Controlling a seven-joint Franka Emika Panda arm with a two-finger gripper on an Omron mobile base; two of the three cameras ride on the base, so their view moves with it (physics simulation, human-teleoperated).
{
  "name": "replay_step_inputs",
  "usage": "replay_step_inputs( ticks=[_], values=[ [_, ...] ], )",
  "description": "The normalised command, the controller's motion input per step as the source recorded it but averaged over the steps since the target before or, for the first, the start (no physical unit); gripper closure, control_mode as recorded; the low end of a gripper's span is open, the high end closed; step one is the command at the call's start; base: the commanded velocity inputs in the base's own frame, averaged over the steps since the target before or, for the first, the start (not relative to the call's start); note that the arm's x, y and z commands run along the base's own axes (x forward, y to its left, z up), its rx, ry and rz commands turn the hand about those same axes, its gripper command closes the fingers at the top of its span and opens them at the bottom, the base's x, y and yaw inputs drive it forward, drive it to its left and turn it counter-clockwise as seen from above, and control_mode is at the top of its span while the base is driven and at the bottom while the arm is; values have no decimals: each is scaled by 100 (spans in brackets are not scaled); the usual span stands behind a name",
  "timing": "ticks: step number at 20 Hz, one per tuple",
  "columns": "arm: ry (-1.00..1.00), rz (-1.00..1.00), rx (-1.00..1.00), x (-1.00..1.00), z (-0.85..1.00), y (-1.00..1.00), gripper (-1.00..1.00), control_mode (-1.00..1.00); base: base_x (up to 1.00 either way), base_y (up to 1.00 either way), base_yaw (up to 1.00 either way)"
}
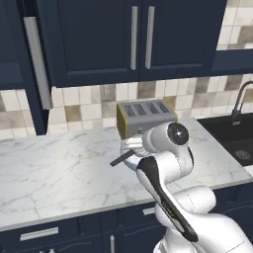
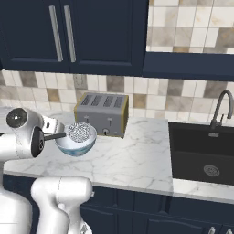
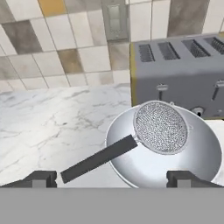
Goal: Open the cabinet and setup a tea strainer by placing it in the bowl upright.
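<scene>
On the counter (image 2: 137, 160), the tea strainer (image 3: 161, 127) sits in the bowl (image 3: 201, 153). Just in front of it, the gripper (image 3: 111, 178) is wide open and holds nothing.

Even bright rendered light, soft shadows, slight blur, no glare.

We see a tea strainer (image 3: 161, 127) of fine silver wire mesh with a thin metal rim and a matt dark handle, lying in a smooth, glossy bowl (image 3: 199, 155) (pale bluish-white). The worktop (image 1: 54, 173) looks like polished white marble with grey veining. The toaster (image 2: 102, 113) is brushed grey metal, the cabinet (image 1: 99, 39) flat matt navy with satin silver bar handles, the backsplash (image 2: 178, 98) smooth tile.
</scene>
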Motion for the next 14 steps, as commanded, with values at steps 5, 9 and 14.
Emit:
replay_step_inputs(
  ticks=[5, 9, 14],
  values=[
    [-1, 12, 0, -42, 69, -54, -100, -100, 0, 0, 0],
    [7, 0, 0, -11, 66, -65, -100, -100, 0, 0, 0],
    [37, -23, -5, -3, 20, -44, -100, -100, 0, 0, 0]
  ],
)
